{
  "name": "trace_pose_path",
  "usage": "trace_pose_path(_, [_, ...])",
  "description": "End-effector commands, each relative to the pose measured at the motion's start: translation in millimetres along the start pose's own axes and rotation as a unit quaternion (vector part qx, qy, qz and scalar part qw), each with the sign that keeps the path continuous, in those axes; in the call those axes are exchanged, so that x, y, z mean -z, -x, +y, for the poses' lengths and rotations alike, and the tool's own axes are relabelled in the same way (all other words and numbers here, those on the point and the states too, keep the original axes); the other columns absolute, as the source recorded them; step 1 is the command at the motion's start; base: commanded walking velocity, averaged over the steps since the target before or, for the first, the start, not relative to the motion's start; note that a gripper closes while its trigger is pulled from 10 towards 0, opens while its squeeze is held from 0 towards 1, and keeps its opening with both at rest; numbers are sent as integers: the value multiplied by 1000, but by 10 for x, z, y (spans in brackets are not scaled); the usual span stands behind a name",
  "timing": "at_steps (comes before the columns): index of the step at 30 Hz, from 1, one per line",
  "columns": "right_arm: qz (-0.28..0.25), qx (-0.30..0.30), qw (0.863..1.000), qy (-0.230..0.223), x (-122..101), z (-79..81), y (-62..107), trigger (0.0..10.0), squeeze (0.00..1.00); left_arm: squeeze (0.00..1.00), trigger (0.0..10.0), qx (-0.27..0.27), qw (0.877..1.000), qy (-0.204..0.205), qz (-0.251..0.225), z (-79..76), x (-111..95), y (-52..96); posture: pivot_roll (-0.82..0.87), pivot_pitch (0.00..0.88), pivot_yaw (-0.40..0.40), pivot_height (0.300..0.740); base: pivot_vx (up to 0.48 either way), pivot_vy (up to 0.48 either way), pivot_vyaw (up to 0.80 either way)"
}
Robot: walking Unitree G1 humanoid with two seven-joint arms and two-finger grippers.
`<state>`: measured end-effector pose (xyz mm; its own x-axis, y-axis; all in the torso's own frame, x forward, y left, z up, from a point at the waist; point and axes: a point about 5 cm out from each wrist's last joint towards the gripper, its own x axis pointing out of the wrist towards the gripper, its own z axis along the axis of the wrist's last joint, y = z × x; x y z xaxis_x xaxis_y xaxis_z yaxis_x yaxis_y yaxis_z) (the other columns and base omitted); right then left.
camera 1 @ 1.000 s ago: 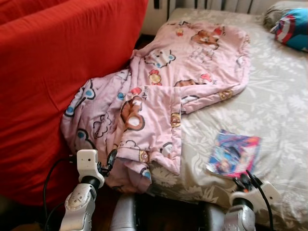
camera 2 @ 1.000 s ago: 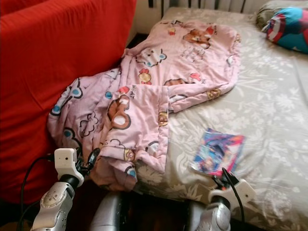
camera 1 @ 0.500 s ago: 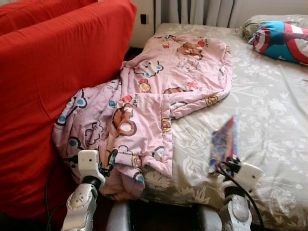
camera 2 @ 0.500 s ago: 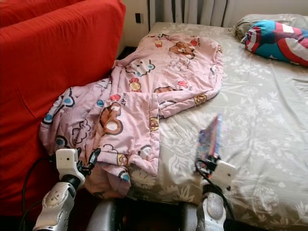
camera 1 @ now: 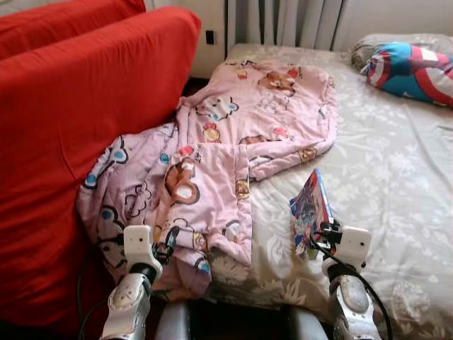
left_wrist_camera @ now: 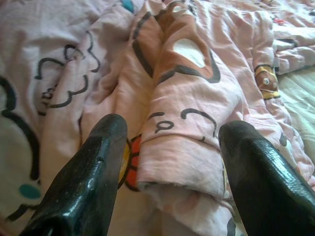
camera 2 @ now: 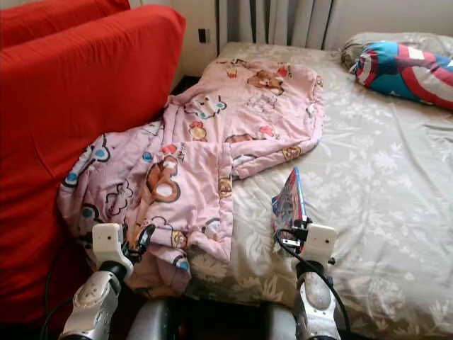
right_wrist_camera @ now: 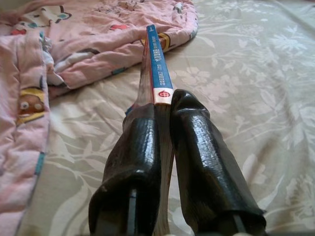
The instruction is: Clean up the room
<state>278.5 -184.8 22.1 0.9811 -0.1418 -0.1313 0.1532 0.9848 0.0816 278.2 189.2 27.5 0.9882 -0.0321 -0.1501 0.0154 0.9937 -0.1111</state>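
A thin colourful book (camera 1: 309,207) stands on edge above the bed's near side, with my right gripper (camera 1: 320,234) shut on its lower edge. In the right wrist view the book's blue spine (right_wrist_camera: 158,64) runs out between the two black fingers (right_wrist_camera: 138,147). A pink cartoon-print blanket (camera 1: 233,134) lies across the bed's left half and hangs off its edge beside the red sofa. My left gripper (camera 1: 168,241) is open at the blanket's hanging corner; its fingers (left_wrist_camera: 93,167) straddle a fold of pink cloth (left_wrist_camera: 192,147).
The bed (camera 1: 396,177) has a grey floral sheet. A red sofa (camera 1: 71,127) stands close on the left. A blue, red and white shield-print pillow (camera 1: 410,71) lies at the bed's far right. A curtain (camera 1: 283,21) hangs behind the bed.
My right gripper has lifted the book off the sheet, from flat to standing on edge, and brought it slightly left. The camera has tilted up. The left gripper stays by the blanket.
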Motion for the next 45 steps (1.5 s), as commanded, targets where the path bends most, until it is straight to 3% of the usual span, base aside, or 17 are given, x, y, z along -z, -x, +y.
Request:
trace_pose_path(1, [-29,-9,1000,0,-127,51,-46,10000,0,0,10000,-18,1000,10,16,89,38,-9,56,23,12,668,0,0,0])
trace_pose_path(6, [-29,-17,999,-4,-129,78,-50,10000,0,0,10000,-52,997,24,61,234,194,40,51,8,12,708,0,0,0])
trace_pose_path(13, [-33,-29,999,-4,-155,98,-64,10000,0,0,10000,-59,992,29,105,236,366,107,59,1,5,740,0,0,0])
trace_pose_path(31, [-29,-32,999,-18,-158,219,-100,10000,0,0,10000,-93,960,17,262,312,829,396,69,23,11,740,0,0,0])
trace_pose_path(45, [-24,-32,999,-19,-133,251,-94,10000,0,0,10000,-128,948,20,290,381,965,572,64,19,15,740,0,0,0])
